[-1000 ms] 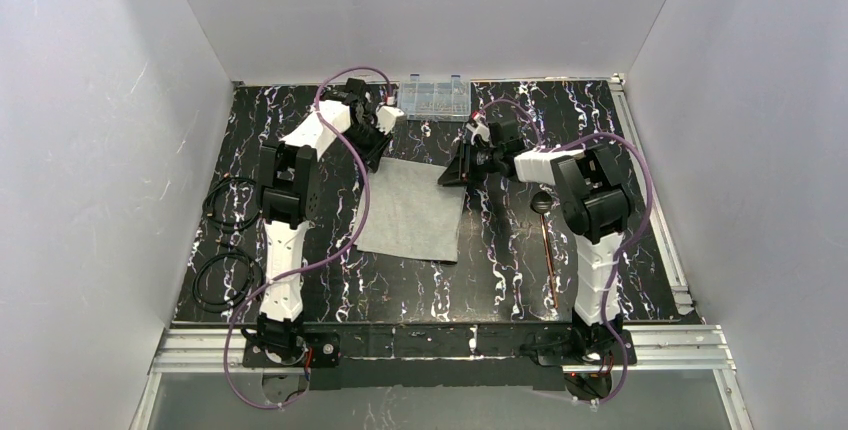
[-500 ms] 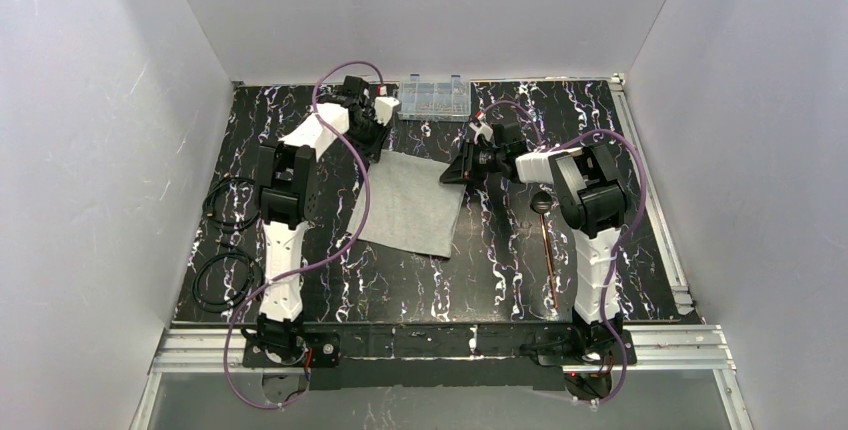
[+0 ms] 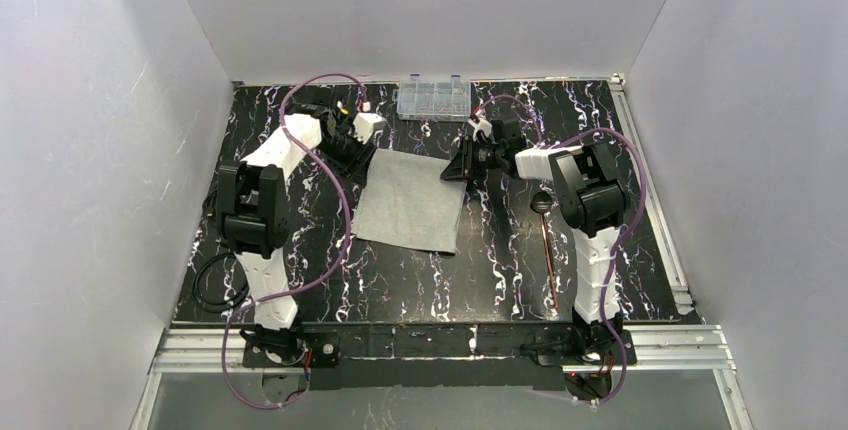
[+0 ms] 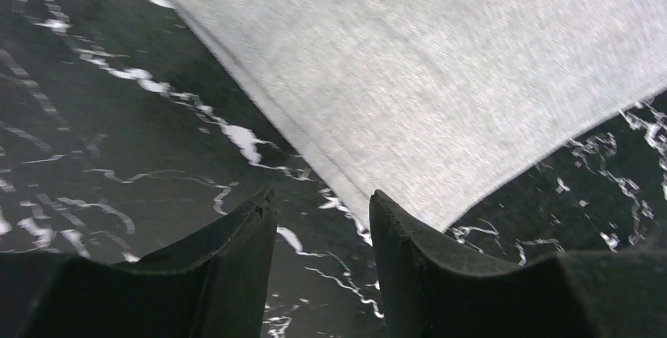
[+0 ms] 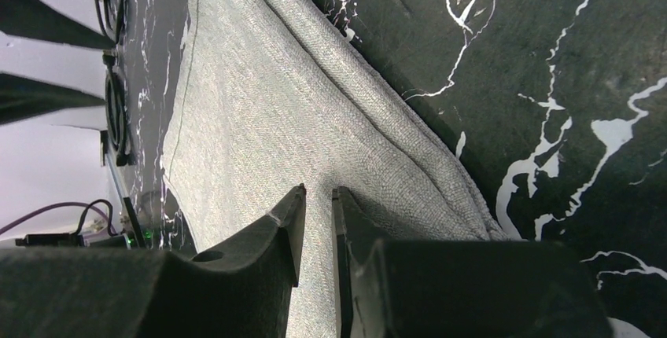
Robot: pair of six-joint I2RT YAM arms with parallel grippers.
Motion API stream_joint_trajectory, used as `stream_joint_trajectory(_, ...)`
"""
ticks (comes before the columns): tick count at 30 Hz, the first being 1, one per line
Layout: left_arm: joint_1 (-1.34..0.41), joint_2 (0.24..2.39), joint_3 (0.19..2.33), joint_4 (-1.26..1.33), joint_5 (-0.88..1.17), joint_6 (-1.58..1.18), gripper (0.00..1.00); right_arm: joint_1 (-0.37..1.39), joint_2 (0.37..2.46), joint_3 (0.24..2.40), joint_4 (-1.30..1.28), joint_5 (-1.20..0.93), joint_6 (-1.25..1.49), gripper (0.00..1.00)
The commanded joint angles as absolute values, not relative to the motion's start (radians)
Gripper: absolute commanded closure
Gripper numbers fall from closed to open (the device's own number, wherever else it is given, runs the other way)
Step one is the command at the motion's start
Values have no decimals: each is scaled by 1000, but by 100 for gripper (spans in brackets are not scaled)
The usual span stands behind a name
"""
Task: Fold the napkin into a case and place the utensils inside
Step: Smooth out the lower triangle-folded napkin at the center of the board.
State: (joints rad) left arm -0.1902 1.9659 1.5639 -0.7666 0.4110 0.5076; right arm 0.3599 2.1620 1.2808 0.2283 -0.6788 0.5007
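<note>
The left gripper (image 4: 322, 196) stands spread above the black, white-veined marble-pattern table (image 4: 118, 118), with nothing between its fingers. The large light-grey square cloth napkin (image 4: 440, 63) lies flat just beyond them, its far left corner hidden behind one fingertip. The right gripper (image 5: 318, 190) sits at the napkin's far right corner. Its fingers are drawn almost together with cloth showing in the slit, but whether they truly clamp it cannot be told. The thin copper-brown metal utensils (image 3: 546, 250) lie right of the napkin, in plain view beside the right arm, and their number is unclear. The napkin's near and left edges lie free, with bare table beyond. The clear plastic compartment box (image 3: 433, 98) sits at the table's far edge.
</note>
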Motion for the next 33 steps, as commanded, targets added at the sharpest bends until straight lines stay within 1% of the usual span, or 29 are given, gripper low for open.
stream_joint_trajectory(1, -210, 1930, 1497, -837, 522, 548, 55, 345, 2209, 1295, 201, -665, 481, 71)
stream_joint_trajectory(5, -226, 1930, 1468, -848, 596, 536, 56, 341, 2203, 1323, 187, -688, 483, 70)
stream_joint_trajectory(9, -256, 1957, 1419, -823, 515, 532, 60, 340, 2170, 1390, 95, -637, 428, 68)
stream_joint_trajectory(12, -256, 1969, 1396, -786, 466, 498, 64, 344, 2127, 1403, 87, -618, 428, 68)
stream_joint_trajectory(15, -254, 1949, 1385, -769, 465, 465, 65, 356, 2063, 1389, 81, -608, 429, 63)
stream_joint_trajectory(18, -255, 1893, 1382, -785, 518, 443, 65, 375, 2004, 1342, 97, -612, 449, 62)
stream_joint_trajectory(22, -238, 1822, 1398, -822, 525, 420, 64, 422, 1939, 1239, 143, -620, 488, 62)
stream_joint_trajectory(27, -232, 1833, 1348, -811, 405, 412, 63, 479, 1866, 1089, 221, -611, 541, 62)
stream_joint_trajectory(33, -232, 1902, 1308, -776, 334, 369, 63, 508, 1799, 958, 288, -627, 589, 62)
